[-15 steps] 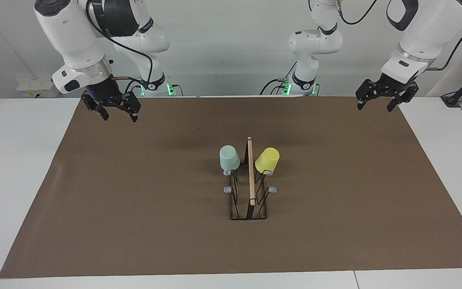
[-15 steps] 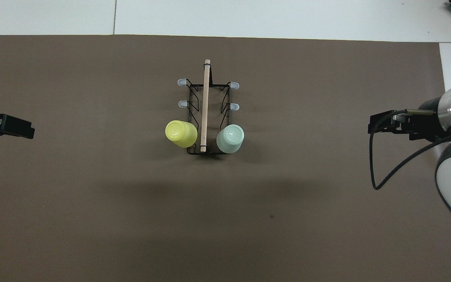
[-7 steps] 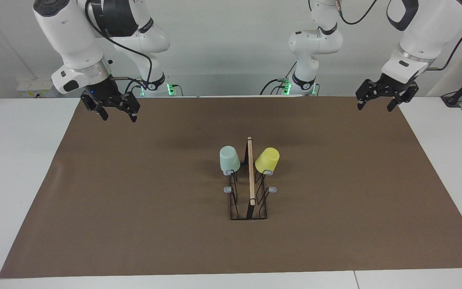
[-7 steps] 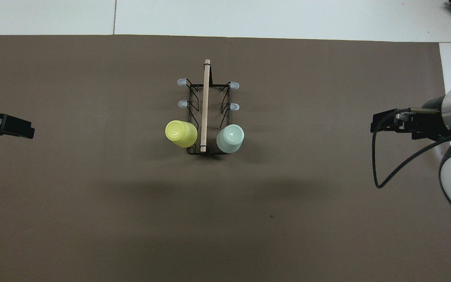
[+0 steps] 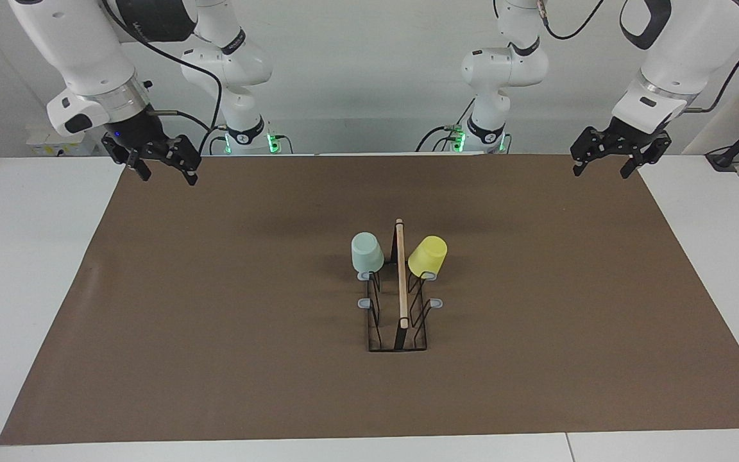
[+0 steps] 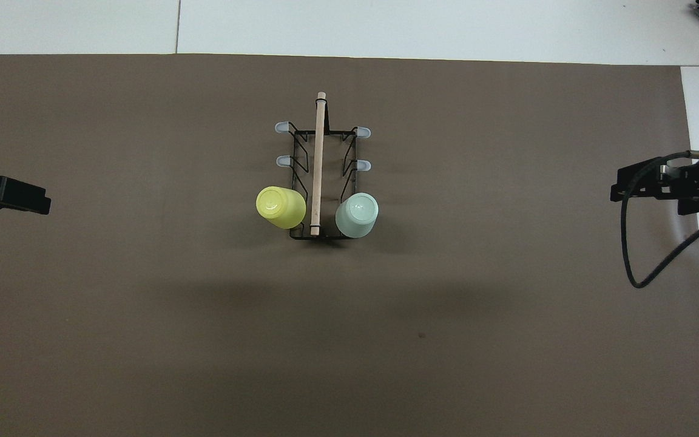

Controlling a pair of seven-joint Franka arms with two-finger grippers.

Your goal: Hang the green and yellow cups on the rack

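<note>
With both hung, cups [image 5: 367,252] on rack [image 5: 399,321].

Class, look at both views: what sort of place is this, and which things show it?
Probably a robotics lab test bench: four white arms mounted at a table under a brown mat, with a lone rack holding a green cup and a yellow cup, staged props rather than a kitchen.

Bright, even overhead light; soft shadows on the mat [image 5: 215,289]; sharp focus.
</note>
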